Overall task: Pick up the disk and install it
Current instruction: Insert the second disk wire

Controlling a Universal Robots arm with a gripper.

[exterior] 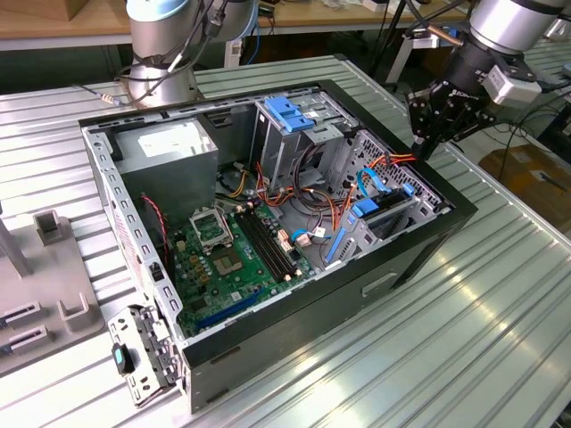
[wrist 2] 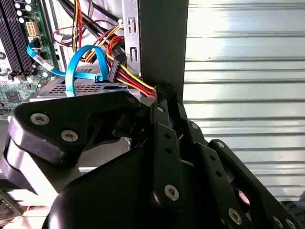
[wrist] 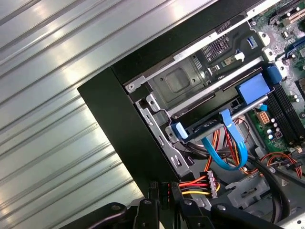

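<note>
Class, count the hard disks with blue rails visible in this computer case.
1. The disk sits inside the case, at the corner near the gripper; more may be hidden.

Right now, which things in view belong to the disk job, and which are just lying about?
Belonging to the job:
- disk, lying in the case's drive bay
- pincer, at the red-and-yellow power wires
- computer case

Lying about:
- grey power-supply box
- motherboard
- blue bracket on the cage
- grey fixture on the table

Disk (wrist: 209,126), seemingly seated in bay
</note>
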